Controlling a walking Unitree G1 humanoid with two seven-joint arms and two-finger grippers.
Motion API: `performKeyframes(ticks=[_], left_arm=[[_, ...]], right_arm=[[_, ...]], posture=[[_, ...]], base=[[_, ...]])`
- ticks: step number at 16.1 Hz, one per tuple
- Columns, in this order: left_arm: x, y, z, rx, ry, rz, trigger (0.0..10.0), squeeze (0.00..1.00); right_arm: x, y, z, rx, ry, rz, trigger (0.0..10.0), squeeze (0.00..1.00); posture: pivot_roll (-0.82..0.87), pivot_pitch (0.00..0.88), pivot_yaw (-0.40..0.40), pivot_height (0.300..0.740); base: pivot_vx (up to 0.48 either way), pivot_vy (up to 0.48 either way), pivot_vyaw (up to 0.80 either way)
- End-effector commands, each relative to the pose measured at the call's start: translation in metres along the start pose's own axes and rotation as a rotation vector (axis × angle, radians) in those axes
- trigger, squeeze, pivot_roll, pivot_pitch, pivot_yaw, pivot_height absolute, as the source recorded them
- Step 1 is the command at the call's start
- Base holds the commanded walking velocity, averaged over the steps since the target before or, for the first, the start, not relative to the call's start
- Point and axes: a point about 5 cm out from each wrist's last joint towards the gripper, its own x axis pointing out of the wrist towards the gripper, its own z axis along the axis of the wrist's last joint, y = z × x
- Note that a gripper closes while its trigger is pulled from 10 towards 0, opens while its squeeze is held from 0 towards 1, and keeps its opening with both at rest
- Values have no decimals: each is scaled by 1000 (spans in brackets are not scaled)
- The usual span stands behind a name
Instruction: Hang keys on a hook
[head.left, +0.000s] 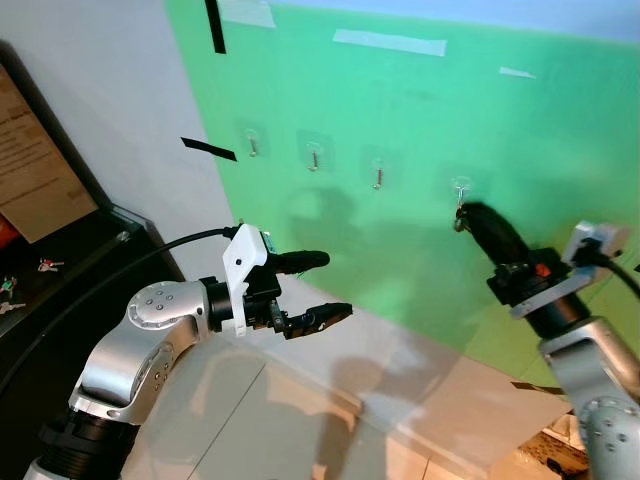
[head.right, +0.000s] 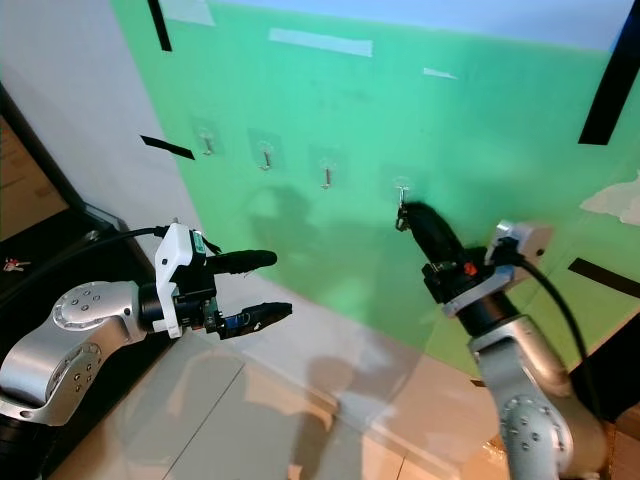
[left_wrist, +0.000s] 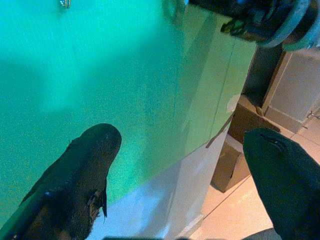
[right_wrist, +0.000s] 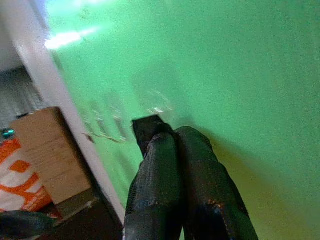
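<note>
Four clear stick-on hooks sit in a row on the green wall (head.left: 400, 120). The rightmost hook (head.left: 461, 187) has my right gripper (head.left: 463, 218) pressed up just under it. Its fingers (right_wrist: 175, 165) are shut on a small dark key piece (right_wrist: 146, 126), and a bit of metal (head.left: 458, 226) shows at the tip against the wall. Whether the ring is over the hook is hidden by the fingers. My left gripper (head.left: 335, 286) hangs open and holds nothing, lower left of the hooks and away from the wall. The other hooks (head.left: 314, 154) are bare.
Black tape strips (head.left: 209, 149) and white tape (head.left: 389, 41) are stuck on the wall. A dark cabinet (head.left: 60, 270) with a cardboard sheet (head.left: 35, 170) stands at the left. Pale floor tiles (head.left: 270, 420) lie below, and a cardboard box (left_wrist: 235, 155) sits by the wall's right end.
</note>
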Motion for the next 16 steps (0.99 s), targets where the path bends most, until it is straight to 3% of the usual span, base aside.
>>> performKeyframes(ticks=[1, 8, 11, 16], left_arm=[[-1, 2, 1, 7, 12, -2, 10000, 0], [-1, 0, 1, 5, 13, -6, 10000, 0], [-1, -1, 0, 6, 14, -6, 10000, 0], [-1, -1, 0, 9, 14, -9, 10000, 0]], right_arm=[[0, 6, 2, 6, 4, 45, 10000, 0], [-1, 15, -2, -13, 68, 107, 10000, 0], [-1, 1, -16, -55, 192, 6, 10000, 0], [2, -1, -6, -48, 120, -19, 10000, 0]], posture=[[-150, 0, 100, 740], [-149, 0, 94, 740], [-149, 0, 90, 740], [-150, 0, 90, 740]], base=[[0, 0, 0], [0, 0, 0], [0, 0, 0], [0, 0, 0]])
